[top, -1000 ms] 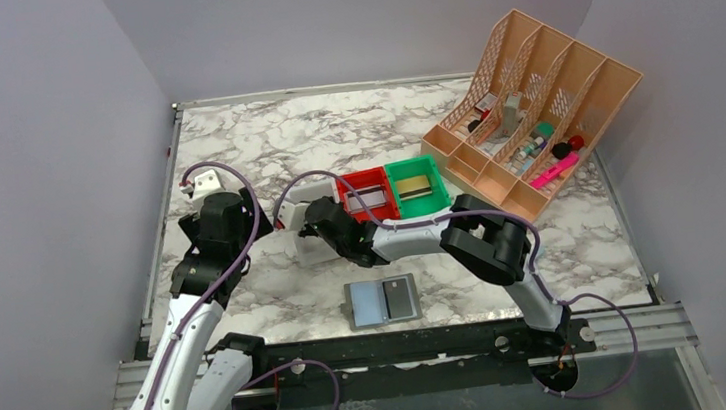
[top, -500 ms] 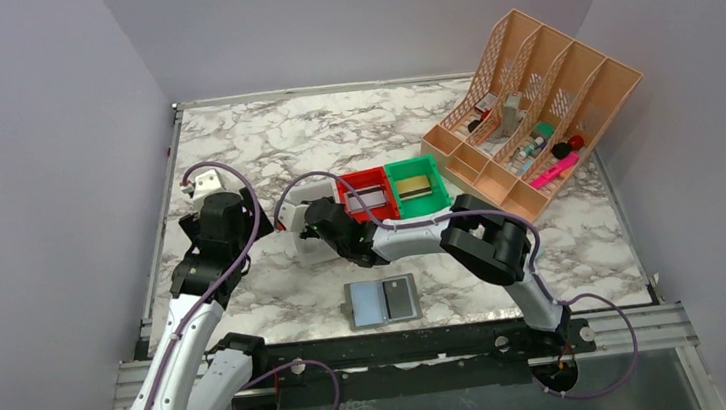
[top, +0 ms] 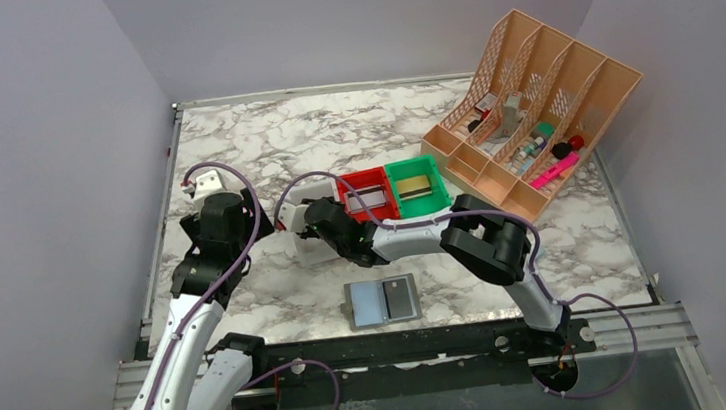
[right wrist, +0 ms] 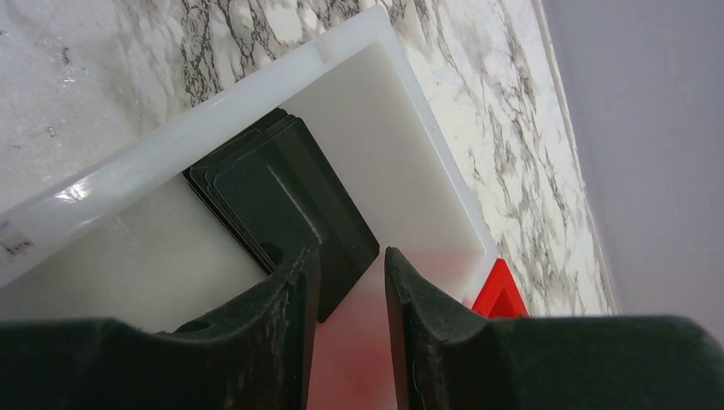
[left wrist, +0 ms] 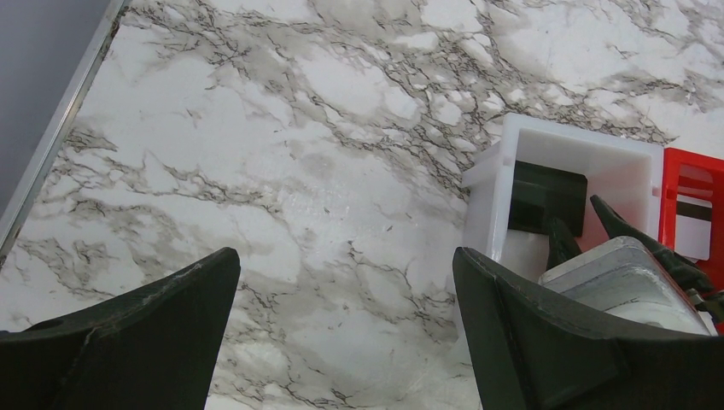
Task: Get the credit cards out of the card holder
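Observation:
The card holder (top: 383, 301) lies open and flat on the marble near the front edge, with a pale blue panel on the left and a dark one on the right. Black credit cards (right wrist: 273, 192) lie stacked in a white bin (right wrist: 401, 128), also visible as black credit cards (left wrist: 546, 196) in the left wrist view. My right gripper (right wrist: 350, 256) hovers just over them in the bin. Its jaws stand apart with the edge of the black cards and the bin floor showing between them. My left gripper (left wrist: 346, 265) is wide open above bare marble, left of the white bin (left wrist: 598, 154).
A red bin (top: 349, 181) and a green bin (top: 425, 162), each with a card inside, stand in a row just right of the white bin. An orange desk organiser (top: 532, 118) with small items fills the back right. Grey walls close in the table's sides.
The right gripper stays over the white bin and its jaws have parted. The left arm has hardly moved.

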